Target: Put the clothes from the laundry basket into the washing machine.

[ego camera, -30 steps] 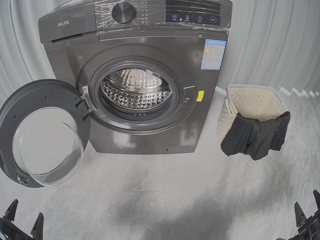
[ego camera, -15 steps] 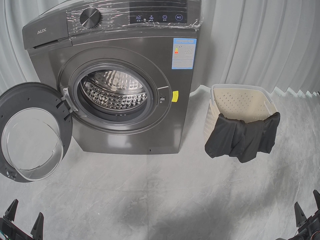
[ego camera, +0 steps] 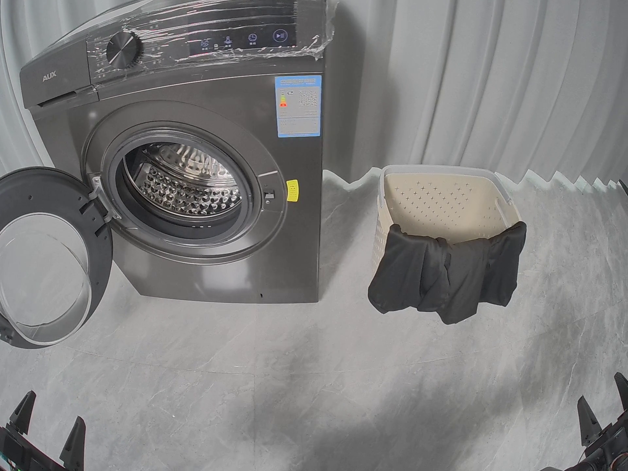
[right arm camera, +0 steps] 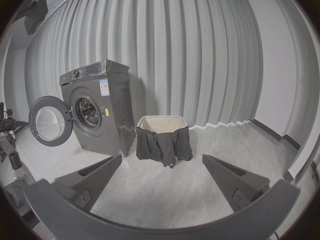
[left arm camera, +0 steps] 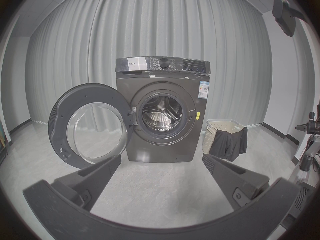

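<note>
A black cloth garment (ego camera: 448,276) is draped over the near rim of a cream perforated plastic laundry basket (ego camera: 445,173), long axis along that rim, right of a grey front-loading washing machine (ego camera: 294,243) with its door (ego camera: 46,194) open. The right end effector (ego camera: 600,394) is judged nearer than the left end effector (ego camera: 52,410); both are spread open, empty

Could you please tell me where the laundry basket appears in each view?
Head view: the laundry basket stands right of centre, right of the washing machine.
Left wrist view: the laundry basket sits beside the washing machine, on the side away from its open door.
Right wrist view: the laundry basket sits beside the washing machine's side wall.
Shared landmark: the dark garment over its front rim.
</note>
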You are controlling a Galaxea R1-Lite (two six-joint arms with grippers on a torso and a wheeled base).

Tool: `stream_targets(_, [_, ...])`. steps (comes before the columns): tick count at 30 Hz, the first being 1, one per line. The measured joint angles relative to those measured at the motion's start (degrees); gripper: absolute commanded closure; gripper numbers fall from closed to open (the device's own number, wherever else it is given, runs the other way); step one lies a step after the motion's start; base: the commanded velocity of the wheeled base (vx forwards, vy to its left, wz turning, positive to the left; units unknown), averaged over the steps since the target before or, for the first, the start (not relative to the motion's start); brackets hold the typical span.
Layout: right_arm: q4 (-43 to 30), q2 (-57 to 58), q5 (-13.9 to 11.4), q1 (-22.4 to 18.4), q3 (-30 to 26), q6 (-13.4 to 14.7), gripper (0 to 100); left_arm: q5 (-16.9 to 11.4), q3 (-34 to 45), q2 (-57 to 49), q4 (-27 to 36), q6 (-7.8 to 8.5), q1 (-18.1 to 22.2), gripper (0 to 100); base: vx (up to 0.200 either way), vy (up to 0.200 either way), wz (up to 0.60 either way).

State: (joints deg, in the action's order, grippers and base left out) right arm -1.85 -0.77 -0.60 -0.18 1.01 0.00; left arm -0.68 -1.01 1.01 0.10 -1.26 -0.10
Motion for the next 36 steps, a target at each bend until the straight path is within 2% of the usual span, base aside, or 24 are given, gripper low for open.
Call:
stream_targets(9, [0.0,0.0,0.0,0.0,0.0,0.0,0,0.0,0.0,0.0,-0.1,-0.02,0.0,0,0.000,-0.200,0.00])
stream_targets(15, [0.0,0.0,0.0,0.0,0.0,0.0,0,0.0,0.0,0.0,0.0,0.00,0.0,0,0.000,0.000,0.00])
stream_targets(30, [0.0,-0.1,0.0,0.0,0.0,0.0,0,0.0,0.0,0.0,0.0,-0.09,0.0,0,0.200,0.000,0.00])
stream_targets(36, [0.0,-0.1,0.0,0.0,0.0,0.0,0,0.0,0.0,0.0,0.0,-0.11,0.0,0,0.000,0.000,0.00])
